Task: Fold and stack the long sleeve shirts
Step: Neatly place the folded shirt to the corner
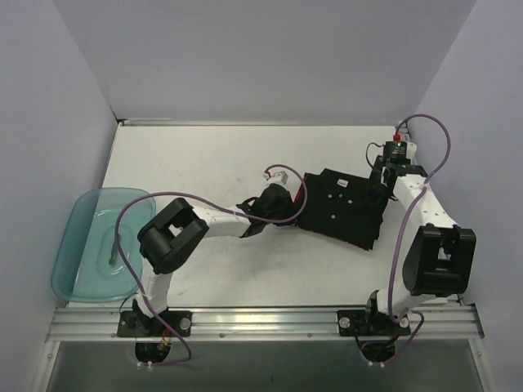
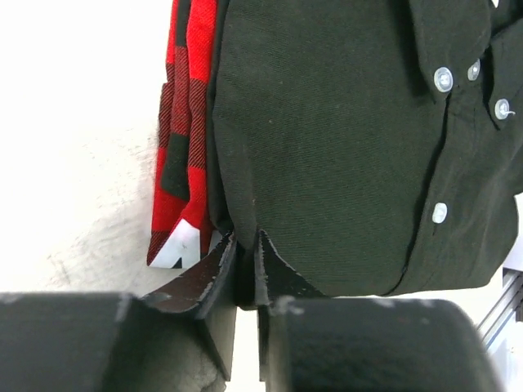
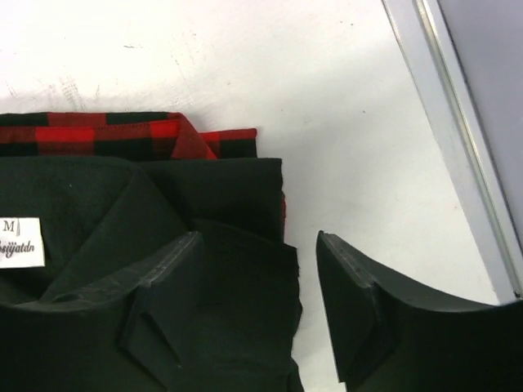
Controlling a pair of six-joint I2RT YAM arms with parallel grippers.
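Observation:
The black shirt (image 1: pixel 343 208) lies folded on the table, right of centre, on top of the red-and-black check shirt (image 2: pixel 176 139). The check shirt sticks out along one side and also shows in the right wrist view (image 3: pixel 98 135). My left gripper (image 1: pixel 296 204) is shut, pinching a fold at the left edge of the black shirt (image 2: pixel 327 147) between its jaws (image 2: pixel 243 237). White buttons (image 2: pixel 444 79) show on the front. My right gripper (image 1: pixel 377 189) is open (image 3: pixel 260 237) over the right edge of the black shirt (image 3: pixel 204 196), one finger above the cloth and one above bare table. The white neck label (image 3: pixel 18 242) shows.
A translucent teal tub (image 1: pixel 90 245) sits at the table's left edge. Grey walls close in the back and sides. A metal rail (image 1: pixel 261 322) runs along the near edge, and another strip (image 3: pixel 458 139) shows to the right in the right wrist view.

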